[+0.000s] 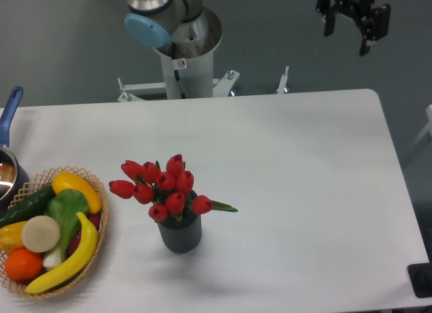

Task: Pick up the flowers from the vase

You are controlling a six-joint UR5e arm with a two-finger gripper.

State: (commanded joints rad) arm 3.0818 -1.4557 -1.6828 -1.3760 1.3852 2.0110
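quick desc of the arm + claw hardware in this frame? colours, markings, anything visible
Arm: silver-grey metal tube segments, with a light blue round joint cap. A small red-and-white sticker sits on its pale grey base column. Claw: all black, blocky body with two dark fingers. No cables can be made out.

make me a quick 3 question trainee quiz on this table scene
1. True or false: the flowers are standing in the vase.
2. Which lies to the left of the vase in the picture? A) a basket of fruit B) a stack of plates C) a laptop
3. Fill in: the gripper hangs high above the table's far ____ corner as the picture shows it.

Key
1. True; the red buds spread wider than the rim.
2. A
3. right; its fingers look spread with nothing between them, far from the flowers.
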